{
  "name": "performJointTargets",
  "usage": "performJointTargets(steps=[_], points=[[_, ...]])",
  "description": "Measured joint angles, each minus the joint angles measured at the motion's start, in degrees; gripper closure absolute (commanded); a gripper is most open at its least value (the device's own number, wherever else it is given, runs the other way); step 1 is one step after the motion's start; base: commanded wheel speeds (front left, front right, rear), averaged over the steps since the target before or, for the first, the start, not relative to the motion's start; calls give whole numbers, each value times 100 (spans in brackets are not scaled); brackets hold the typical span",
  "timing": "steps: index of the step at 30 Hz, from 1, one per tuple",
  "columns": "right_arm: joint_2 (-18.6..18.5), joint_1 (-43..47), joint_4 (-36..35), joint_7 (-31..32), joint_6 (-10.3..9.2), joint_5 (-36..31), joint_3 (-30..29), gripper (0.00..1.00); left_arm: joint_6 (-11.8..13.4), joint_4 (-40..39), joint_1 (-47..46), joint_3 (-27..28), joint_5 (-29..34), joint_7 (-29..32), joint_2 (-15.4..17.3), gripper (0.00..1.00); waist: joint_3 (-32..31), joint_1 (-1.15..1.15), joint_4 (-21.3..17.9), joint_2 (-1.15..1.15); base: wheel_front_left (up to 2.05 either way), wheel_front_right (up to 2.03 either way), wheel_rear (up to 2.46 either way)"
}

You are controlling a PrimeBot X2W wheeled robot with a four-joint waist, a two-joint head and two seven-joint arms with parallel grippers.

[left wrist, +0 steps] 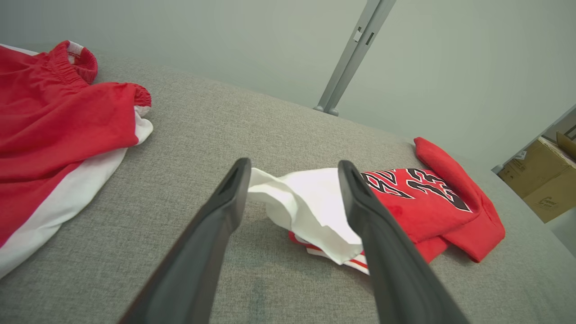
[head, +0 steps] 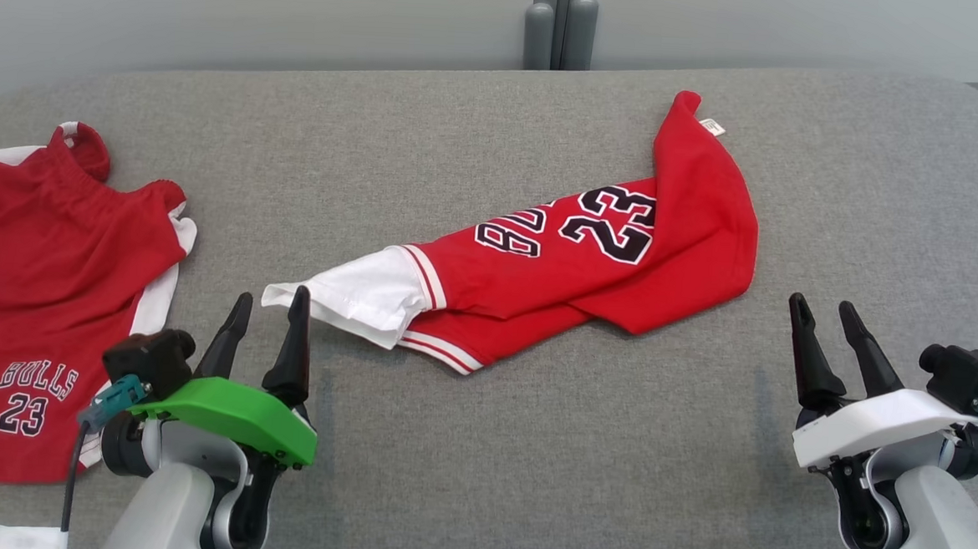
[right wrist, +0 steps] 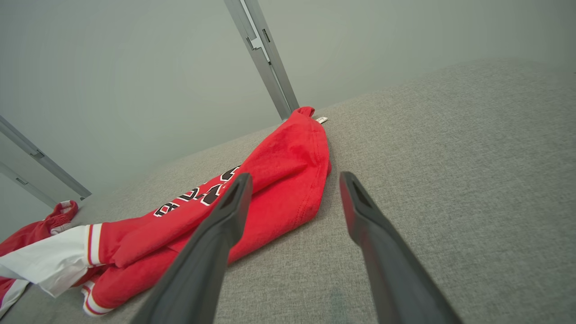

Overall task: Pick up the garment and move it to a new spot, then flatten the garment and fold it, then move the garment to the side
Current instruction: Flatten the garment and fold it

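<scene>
Left gripper (head: 271, 296), green cover, two long dark fingers: jaws wide apart, nothing between them. It hovers low over the near left of the grey fabric-covered surface (head: 529, 461). Its fingertips are just beside the white sleeve (head: 354, 297) of the garment; contact cannot be told. In the left wrist view the sleeve lies just past the gap between the fingers.

Right gripper (head: 823, 305), white cover: jaws also wide apart and empty. It sits at the near right, apart from the garment. In the right wrist view one finger crosses in front of the red cloth and the other stands over bare grey fabric.

Task item: crumpled red cloth jersey (head: 590, 271), mid-surface, running from near left (white sleeve, red-and-white striped trim) to far right. Its right part is folded over itself. A red flap peaks toward the far edge, with a small white label (head: 712, 127) at the tip. Black white-edged lettering and "23" face up, sideways in the head view.

Also present: red cloth shorts with white side panel (head: 45, 285), printed BULLS 23, lying at the left edge, well apart from the jersey. A grey metal post (head: 561, 19) stands against the pale wall behind. A brown cardboard box (left wrist: 540, 180) sits beyond the surface's right end.
</scene>
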Motion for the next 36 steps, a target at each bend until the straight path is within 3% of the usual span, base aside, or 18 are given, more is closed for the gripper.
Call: performJointTargets(steps=[5, 19, 36], points=[[14, 43, -44, -1, 0, -18, 24, 0, -23, -25, 1, 75, -275, 200, -21, 0, 55, 0, 8, 0, 0, 0, 0], [107, -261, 538, 238, 48, 200, 201, 0, -16, -276, -80, 25, -272, 390, 9, 0, 452, 0, -54, 0, 0, 0, 0], [483, -1100, 1287, 1023, 49, 1316, -67, 0, -16, -377, -214, -54, -221, 393, -44, 0, 780, 0, 444, 0, 0, 0, 0]])
